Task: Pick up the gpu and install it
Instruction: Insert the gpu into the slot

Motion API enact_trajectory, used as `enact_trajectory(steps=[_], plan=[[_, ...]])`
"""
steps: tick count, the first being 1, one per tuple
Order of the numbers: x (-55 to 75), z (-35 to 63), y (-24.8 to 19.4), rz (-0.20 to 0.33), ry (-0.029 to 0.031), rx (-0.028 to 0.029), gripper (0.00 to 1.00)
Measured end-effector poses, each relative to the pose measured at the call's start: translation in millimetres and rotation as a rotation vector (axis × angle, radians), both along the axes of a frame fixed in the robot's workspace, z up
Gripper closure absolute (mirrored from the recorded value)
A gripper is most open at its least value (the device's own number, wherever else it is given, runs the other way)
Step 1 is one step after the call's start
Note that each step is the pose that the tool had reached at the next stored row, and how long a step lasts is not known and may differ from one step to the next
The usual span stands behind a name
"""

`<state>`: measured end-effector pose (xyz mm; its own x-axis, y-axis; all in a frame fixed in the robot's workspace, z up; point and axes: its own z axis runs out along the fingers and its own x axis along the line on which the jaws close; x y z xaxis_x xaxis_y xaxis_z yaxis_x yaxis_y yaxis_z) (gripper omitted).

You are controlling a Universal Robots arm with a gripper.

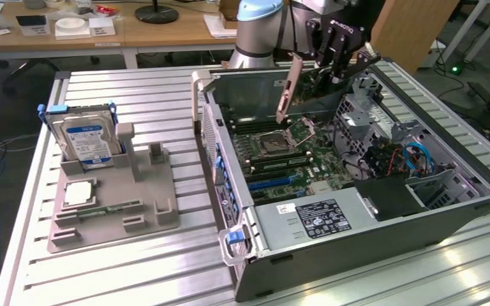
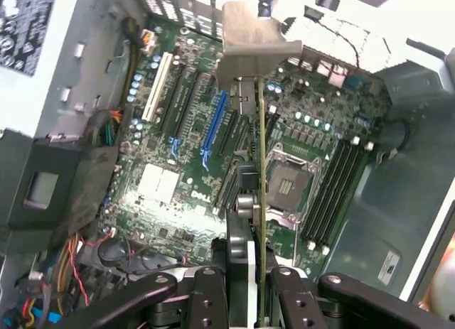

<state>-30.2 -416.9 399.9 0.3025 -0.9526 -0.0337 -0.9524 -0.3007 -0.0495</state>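
The arm is dropping in steeply over the open dark-grey computer case point(image 1: 449, 217) on the ribbed metal worktop point(image 1: 143, 268), black tool point(image 1: 341, 60) pointing down into it. The tool is pinching narrow on the gpu point(image 1: 287, 92), a thin dark-green card with a silver-grey bracket. The card is hanging on edge above the green motherboard point(image 1: 305, 153), long axis lying roughly along the slots, bracket end facing the case's rear wall.
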Motion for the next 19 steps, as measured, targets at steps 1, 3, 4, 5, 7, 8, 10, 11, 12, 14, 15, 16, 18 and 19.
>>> enact_trajectory(steps=[1, 3, 4, 5, 7, 8, 10, 11, 12, 14, 15, 16, 18, 19], plan=[[0.0, -1.5, 0.0, -0.018, -0.0001, 0.0001, 0.72], [0.0, -4.4, 0.0, -0.054, 0.0000, 0.0001, 0.72], [0.0, -6.0, 0.0, -0.072, -0.0001, 0.0002, 0.72], [0.0, -7.4, 0.0, -0.089, 0.0000, 0.0000, 0.72], [0.0, -10.0, 0.3, -0.108, -0.0002, -0.0006, 0.72], [0.0, -11.4, 0.5, -0.110, -0.0004, -0.0017, 0.72], [0.0, -12.5, 1.3, -0.114, -0.0006, -0.0029, 0.72], [0.0, -12.5, 1.3, -0.114, -0.0006, -0.0030, 0.72], [0.0, -12.5, 1.3, -0.114, -0.0006, -0.0031, 0.72], [0.0, -12.5, 1.3, -0.114, -0.0006, -0.0031, 0.72], [0.0, -12.5, 1.3, -0.115, -0.0005, -0.0032, 0.72], [-0.1, -12.8, 1.4, -0.114, -0.0006, -0.0030, 0.72], [-0.6, -14.3, 1.8, -0.116, -0.0005, -0.0034, 0.72], [-0.8, -15.0, 1.8, -0.120, -0.0006, -0.0039, 0.72]])
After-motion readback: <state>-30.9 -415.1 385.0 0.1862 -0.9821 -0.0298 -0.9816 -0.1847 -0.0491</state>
